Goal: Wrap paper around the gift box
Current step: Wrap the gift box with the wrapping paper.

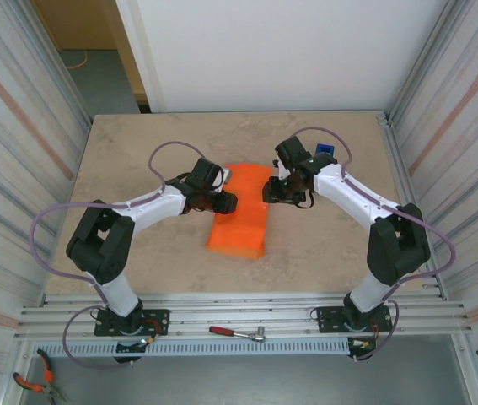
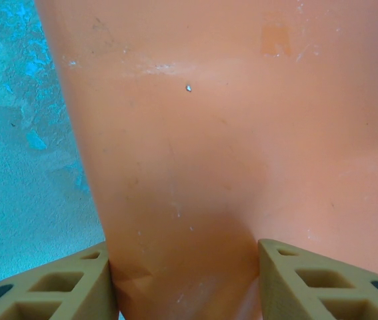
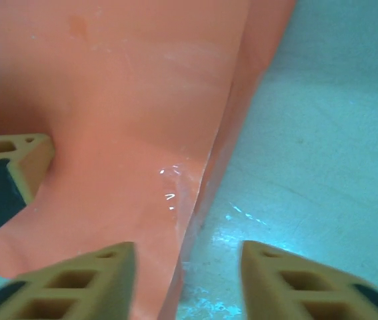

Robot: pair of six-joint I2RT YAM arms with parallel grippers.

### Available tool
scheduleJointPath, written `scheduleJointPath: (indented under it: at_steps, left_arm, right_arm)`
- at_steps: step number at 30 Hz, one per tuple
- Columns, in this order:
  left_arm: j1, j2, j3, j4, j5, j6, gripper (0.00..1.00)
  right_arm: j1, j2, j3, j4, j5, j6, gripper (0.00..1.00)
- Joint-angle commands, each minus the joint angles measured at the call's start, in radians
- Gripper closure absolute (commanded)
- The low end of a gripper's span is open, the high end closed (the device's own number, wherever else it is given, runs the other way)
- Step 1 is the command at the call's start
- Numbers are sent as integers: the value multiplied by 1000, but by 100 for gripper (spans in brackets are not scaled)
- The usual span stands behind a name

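Observation:
The orange paper [image 1: 243, 211] lies as a long folded bundle in the middle of the table. The gift box is hidden, presumably under the paper. My left gripper [image 1: 226, 202] is at the bundle's left edge. It is closed on the bundle, pointing down, with the paper [image 2: 229, 133] spanning the gap between both fingers and dented at their tips [image 2: 184, 280]. My right gripper [image 1: 272, 190] is at the bundle's right edge and is open. It [image 3: 189, 280] straddles the paper's [image 3: 122, 100] folded edge, one finger over paper and the other over bare table. A left finger [image 3: 22, 157] pushes into the paper's far side.
A blue tape dispenser [image 1: 324, 150] sits behind the right arm. A red-handled wrench [image 1: 237, 332] and pliers [image 1: 32, 381] lie on the front rail area. Corrugated walls close in both sides of the table [image 1: 137, 152].

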Motion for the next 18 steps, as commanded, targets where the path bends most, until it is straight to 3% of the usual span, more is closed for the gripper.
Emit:
scheduleJointPath:
  at_steps: [1, 3, 6, 18]
  left_arm:
    - [-37, 103, -67, -185, -35, 26, 49]
    - [-37, 104, -67, -183, -34, 26, 49]
    - [-37, 106, -67, -184, -34, 26, 49]
    - [-38, 106, -69, -181, -34, 26, 49]
  right_arm:
    - [3, 28, 22, -20, -29, -9, 82]
    - [3, 52, 28, -26, -37, -20, 94]
    - [9, 81, 31, -33, -23, -34, 100]
    - [15, 152, 39, -27, -10, -48, 100]
